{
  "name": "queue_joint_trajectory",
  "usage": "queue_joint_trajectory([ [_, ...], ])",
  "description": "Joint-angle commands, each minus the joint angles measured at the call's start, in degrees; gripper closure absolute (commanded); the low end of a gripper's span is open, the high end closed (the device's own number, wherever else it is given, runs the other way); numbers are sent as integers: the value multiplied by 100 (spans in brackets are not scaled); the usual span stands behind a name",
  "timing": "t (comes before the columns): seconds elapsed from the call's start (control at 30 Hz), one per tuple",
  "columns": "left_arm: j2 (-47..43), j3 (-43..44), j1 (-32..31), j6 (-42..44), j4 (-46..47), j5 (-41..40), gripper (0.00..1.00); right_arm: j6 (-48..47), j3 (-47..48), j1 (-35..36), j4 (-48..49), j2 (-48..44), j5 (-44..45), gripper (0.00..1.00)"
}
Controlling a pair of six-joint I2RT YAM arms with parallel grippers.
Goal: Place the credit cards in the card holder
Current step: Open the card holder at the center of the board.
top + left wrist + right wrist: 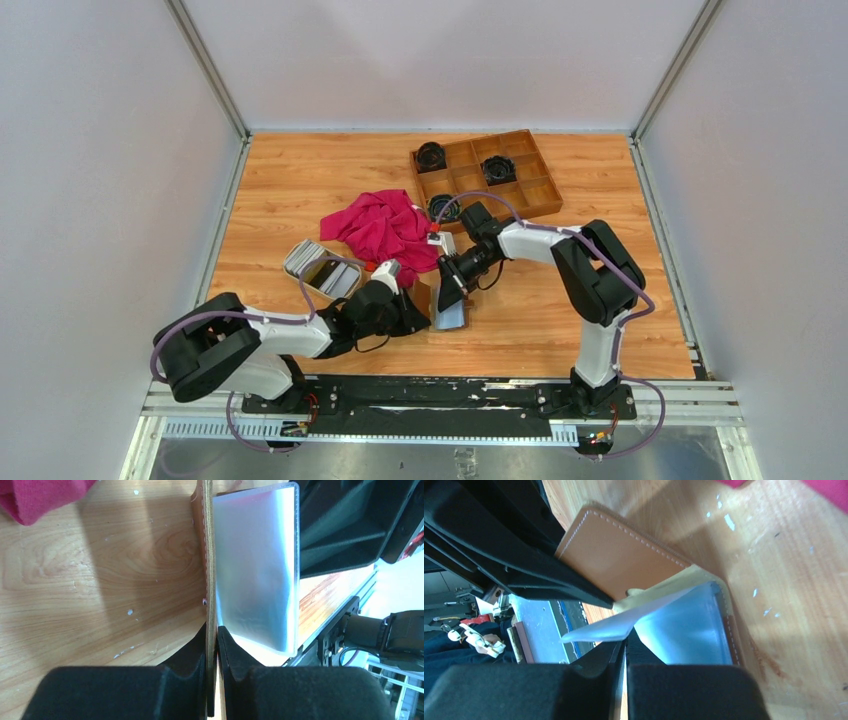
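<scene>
- The left gripper (pixel 212 630) is pressed together on the brown leather flap of the card holder (pixel 619 565), pinching its edge between both fingers; the flap stands on edge above the table (pixel 560 320).
- The right gripper (pixel 625 644) is closed too, nipping a clear sleeve (pixel 255 565) of the same card holder; the sleeve fans away from the leather, and more clear plastic shows just beside it.
- The card holder sits near the front middle of the table, spread open between the two grippers; the grippers are just beside each other.
- The credit cards (pixel 335 275) lie stacked in the dish (pixel 293 262), left of the card holder and apart from it; a dark card shows among the grey ones.
- A red cloth (pixel 385 228) is bunched behind the grippers, just beside the dish.
- A wooden tray (pixel 535 190) stands at the back, just right of centre; three round black things (pixel 497 168) sit in separate compartments.
</scene>
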Motion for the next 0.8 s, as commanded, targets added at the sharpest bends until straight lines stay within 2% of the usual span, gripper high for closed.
queue_joint_trajectory([
  [0.0, 179, 40, 19, 91, 204, 213, 88, 239, 303, 64, 33, 421, -153, 94],
  [0.17, 128, -54, 19, 33, 399, 263, 87, 473, 414, 64, 46, 893, -253, 94],
  [0.33, -258, -261, 21, 44, 384, 194, 81, 383, 339, 68, 12, 959, 379, 94],
  [0.53, -1355, -737, 44, 175, 245, 4, 64, 307, 373, 65, -130, 1053, 831, 94],
  [0.77, -2973, -770, 65, 746, -845, -272, 52, 154, 423, 64, -217, 1052, 888, 94],
])
